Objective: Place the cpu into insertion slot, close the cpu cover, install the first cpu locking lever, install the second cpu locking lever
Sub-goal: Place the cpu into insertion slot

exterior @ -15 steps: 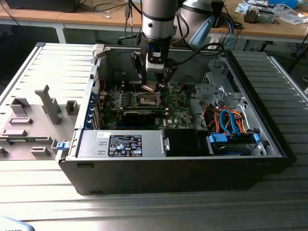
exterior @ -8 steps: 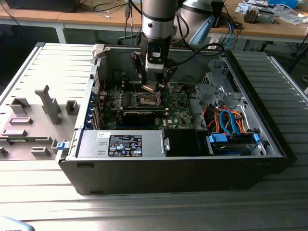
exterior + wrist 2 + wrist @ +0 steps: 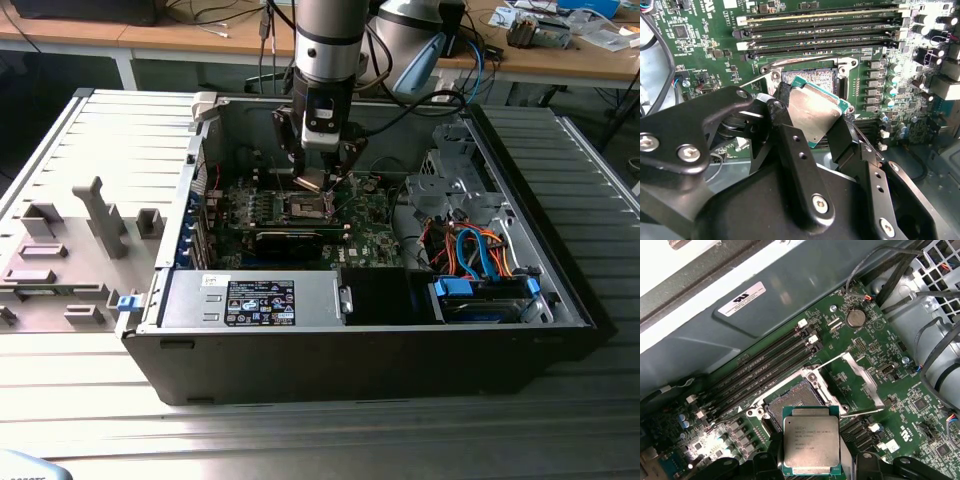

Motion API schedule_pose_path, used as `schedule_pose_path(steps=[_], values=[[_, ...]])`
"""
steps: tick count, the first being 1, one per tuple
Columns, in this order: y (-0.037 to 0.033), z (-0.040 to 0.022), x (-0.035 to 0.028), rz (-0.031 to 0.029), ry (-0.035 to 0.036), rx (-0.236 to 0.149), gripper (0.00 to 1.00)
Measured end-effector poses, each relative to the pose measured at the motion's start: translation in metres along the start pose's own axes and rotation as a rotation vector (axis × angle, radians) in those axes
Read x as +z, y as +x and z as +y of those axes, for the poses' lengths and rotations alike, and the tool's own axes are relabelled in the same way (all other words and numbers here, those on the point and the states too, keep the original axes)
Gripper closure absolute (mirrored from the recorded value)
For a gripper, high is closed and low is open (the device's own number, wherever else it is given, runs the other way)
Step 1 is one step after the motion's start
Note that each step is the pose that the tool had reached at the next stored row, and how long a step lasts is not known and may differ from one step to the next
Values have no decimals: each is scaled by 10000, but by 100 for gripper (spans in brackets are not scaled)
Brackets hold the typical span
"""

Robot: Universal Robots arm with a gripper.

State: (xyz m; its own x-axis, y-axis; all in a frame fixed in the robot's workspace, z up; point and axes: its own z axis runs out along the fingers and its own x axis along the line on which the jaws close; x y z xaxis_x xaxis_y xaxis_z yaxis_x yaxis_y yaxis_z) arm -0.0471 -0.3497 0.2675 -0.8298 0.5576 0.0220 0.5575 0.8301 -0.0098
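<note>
Our gripper (image 3: pixel 815 122) is clamped on the cpu (image 3: pixel 816 114), with its two black fingers (image 3: pixel 795 150) pressing on opposite edges of the chip and the dull metal top left bare between them. In the first wrist view the cpu (image 3: pixel 811 444) hangs in the gripper (image 3: pixel 812 466) just short of the insertion slot (image 3: pixel 794 401), which lies open on the motherboard (image 3: pixel 880 340) directly beyond the fingertips. The cpu is not yet seated. The cpu cover (image 3: pixel 862 382) stands swung back on the side of the slot toward the coin battery.

We judge the chip to be light, thin and quite stiff, so it needs little force to carry. Its smooth metal lid and narrow green rim give the pads little to bite on, and it could slip or twist if we squeeze unevenly. The edges are the right place to hold it. The underside contacts and the fine pins in the slot look fragile and would not forgive a scrape or a skewed drop. In the second wrist view the chip seems tilted against the board.
</note>
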Motion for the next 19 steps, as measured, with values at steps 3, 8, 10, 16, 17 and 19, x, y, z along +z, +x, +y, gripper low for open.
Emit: schedule_pose_path(steps=[3, 8, 10, 16, 17, 19], values=[[0, 0, 1, 0, 0, 19, 45], [0, 0, 2, 0, 0, 59, 45], [0, 0, 3, 0, -1, 80, 45], [0, 0, 6, 1, -2, 159, 45], [0, 0, 6, 1, -3, 177, 45], [0, 0, 8, 2, -3, 208, 45]])
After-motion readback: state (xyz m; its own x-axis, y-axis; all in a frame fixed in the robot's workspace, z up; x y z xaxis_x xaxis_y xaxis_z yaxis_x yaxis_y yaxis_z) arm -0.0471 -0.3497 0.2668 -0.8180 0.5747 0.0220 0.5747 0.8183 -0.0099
